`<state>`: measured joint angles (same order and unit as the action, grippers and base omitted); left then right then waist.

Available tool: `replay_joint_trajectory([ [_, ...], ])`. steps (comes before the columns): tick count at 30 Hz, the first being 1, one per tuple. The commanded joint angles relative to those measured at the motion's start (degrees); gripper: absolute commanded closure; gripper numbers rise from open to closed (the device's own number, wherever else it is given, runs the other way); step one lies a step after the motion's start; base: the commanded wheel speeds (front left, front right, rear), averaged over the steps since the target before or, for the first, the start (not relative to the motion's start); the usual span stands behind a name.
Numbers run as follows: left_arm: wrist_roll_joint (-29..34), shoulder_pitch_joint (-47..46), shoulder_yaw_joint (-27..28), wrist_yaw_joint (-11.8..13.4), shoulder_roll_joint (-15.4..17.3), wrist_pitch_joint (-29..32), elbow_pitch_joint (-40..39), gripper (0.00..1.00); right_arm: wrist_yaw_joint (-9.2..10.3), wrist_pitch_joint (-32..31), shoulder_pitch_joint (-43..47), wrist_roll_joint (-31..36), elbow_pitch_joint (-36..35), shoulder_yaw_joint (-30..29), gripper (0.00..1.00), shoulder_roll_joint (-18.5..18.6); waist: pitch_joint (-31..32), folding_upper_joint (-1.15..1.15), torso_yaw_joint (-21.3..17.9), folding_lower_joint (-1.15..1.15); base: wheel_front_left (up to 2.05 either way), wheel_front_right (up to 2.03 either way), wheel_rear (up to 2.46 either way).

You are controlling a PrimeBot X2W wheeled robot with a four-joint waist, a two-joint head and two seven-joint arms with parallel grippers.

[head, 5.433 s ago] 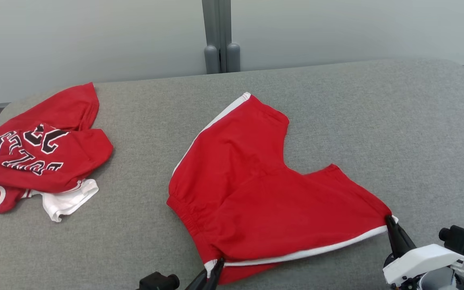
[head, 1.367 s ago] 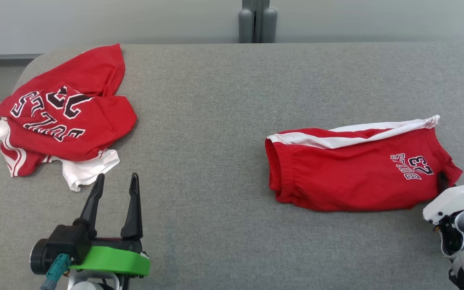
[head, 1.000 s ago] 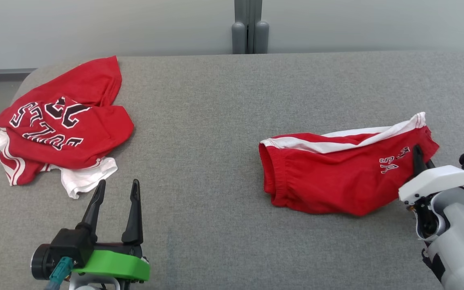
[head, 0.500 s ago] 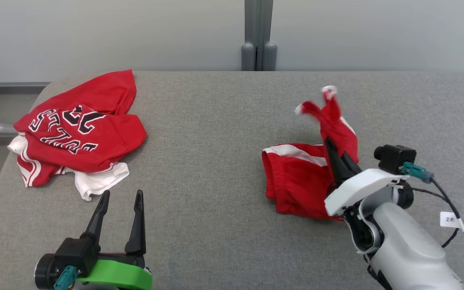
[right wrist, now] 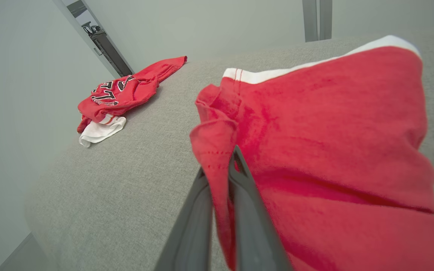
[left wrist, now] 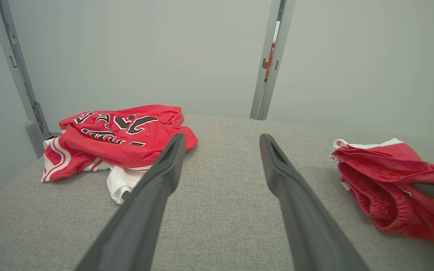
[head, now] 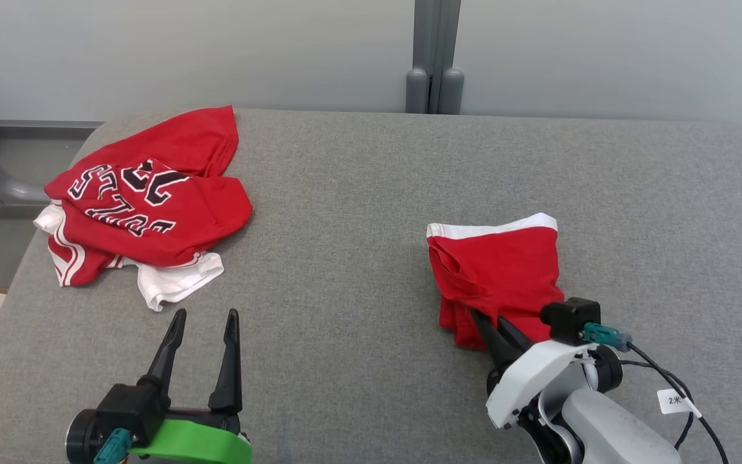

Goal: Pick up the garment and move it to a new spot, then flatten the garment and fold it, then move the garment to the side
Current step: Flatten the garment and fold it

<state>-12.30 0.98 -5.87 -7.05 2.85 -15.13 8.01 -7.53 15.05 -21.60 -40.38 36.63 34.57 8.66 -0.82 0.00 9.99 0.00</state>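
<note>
The red shorts [head: 500,270] lay doubled on the right half of the grey table [head: 358,193]. The right gripper [right wrist: 219,165] pinched a hem corner at their near edge; the left gripper [head: 206,314] stood spread and empty. The corner was best laid flush over the layers beneath before release.

Everything is being lit brightly and evenly (seemingly from overhead); faint soft shadows are being thrown onto the grey surface [head: 358,193], and wrist-view edges are being stretched.
</note>
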Motion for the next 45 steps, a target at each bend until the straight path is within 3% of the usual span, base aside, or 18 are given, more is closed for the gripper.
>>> replay_joint_trajectory([
  [1, -0.25, 0.98, -0.02, 0.25, 0.08, -0.01, 0.16, 0.00, 0.08, 0.17, 0.28, -0.13, -0.42, -0.06, 0.00, 0.53, -0.07, 0.00, 0.00, 0.00, 0.00, 0.00, 0.00],
  [13, 0.06, 1.13, 0.41, 0.42, 0.08, -0.01, 0.03, 0.00, 0.08, 0.17, 2.45, 6.78, -11.32, -10.12, 0.00, 3.00, 0.66, 0.00, -0.62, 0.00, 0.00, 0.00, 0.00],
  [20, 0.41, 0.78, 0.08, 0.36, 0.08, -0.01, -0.22, 0.00, 0.08, 0.17, 4.18, 10.99, -10.17, -18.13, 0.00, 3.65, 0.01, 0.00, 0.17, 0.00, 0.00, 0.00, 0.00],
  [21, 0.46, 0.59, 0.07, 0.34, 0.07, -0.01, -0.23, 0.00, 0.08, 0.17, 4.16, 11.58, -9.38, -19.09, 0.32, 3.67, -0.25, 0.00, 0.34, 0.00, 0.00, 0.00, 0.00],
  [22, 0.52, 0.39, 0.02, 0.32, 0.08, -0.01, -0.24, 0.00, 0.08, 0.17, 4.00, 12.10, -8.74, -19.57, 0.93, 3.75, -0.48, 0.00, 0.48, 0.00, 0.00, 0.00, 0.00],
  [23, 0.53, 0.15, 0.02, 0.27, 0.08, -0.01, -0.24, 0.00, 0.08, 0.17, 3.68, 12.83, -7.82, -19.88, 1.00, 3.85, -0.76, 0.00, 0.61, 0.00, 0.00, 0.00, 0.00],
  [36, -0.40, -2.20, -1.60, 0.03, 0.08, -0.01, 0.36, 0.00, 0.08, 0.17, 0.52, 19.46, 2.38, -15.09, 1.00, 2.82, -3.03, 0.00, 2.10, 0.00, 0.00, 0.00, 0.00],
  [45, -0.91, -2.35, -2.49, 0.29, 0.08, -0.01, 0.53, 0.00, 0.08, 0.17, 4.09, 18.93, -0.38, -6.55, 1.00, 0.35, -3.46, 0.00, 3.03, 0.00, 0.00, 0.00, 0.00],
])
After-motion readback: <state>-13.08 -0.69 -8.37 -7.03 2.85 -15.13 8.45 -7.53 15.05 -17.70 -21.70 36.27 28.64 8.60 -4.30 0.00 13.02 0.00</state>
